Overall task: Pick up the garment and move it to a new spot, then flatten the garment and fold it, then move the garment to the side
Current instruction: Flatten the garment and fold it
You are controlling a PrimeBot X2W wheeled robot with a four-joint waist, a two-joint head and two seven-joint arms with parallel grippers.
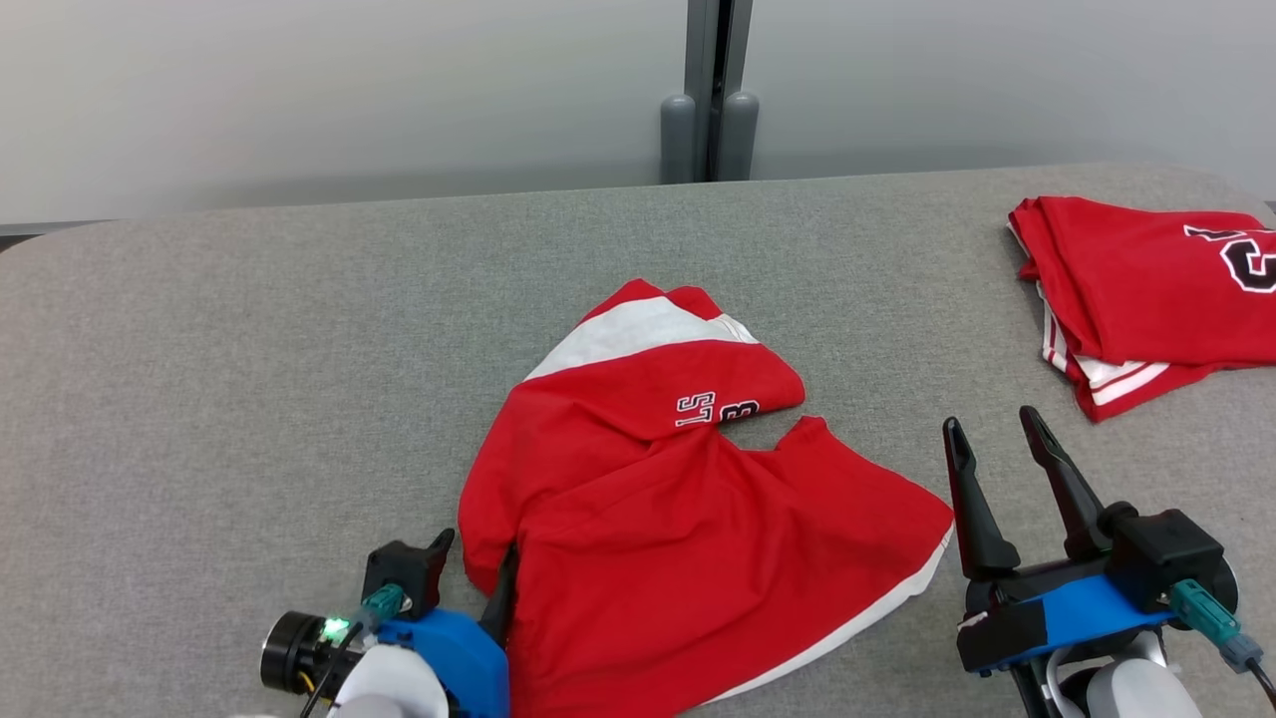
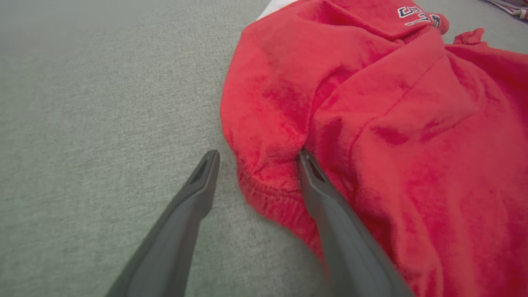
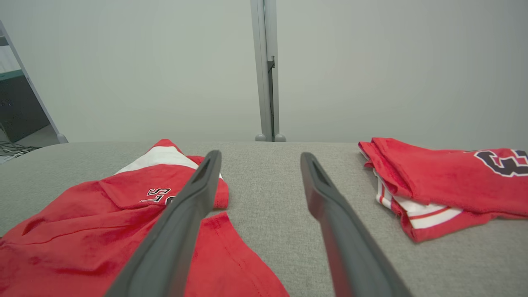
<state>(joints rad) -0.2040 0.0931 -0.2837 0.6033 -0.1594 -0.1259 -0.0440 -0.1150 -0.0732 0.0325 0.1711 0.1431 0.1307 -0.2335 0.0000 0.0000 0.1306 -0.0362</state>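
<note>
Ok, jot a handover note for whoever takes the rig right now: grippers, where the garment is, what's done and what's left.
Left gripper: open, straddling the near left edge of the garment; nothing gripped yet.
Right gripper: open and empty, to the right of the garment, clear of it.
Garment: crumpled at the middle of the grey table; a folded red stack lies at the far right.
Done: nothing visibly; the garment is neither flat nor folded.
Left: grasp, move, flatten, fold, set aside.
</note>
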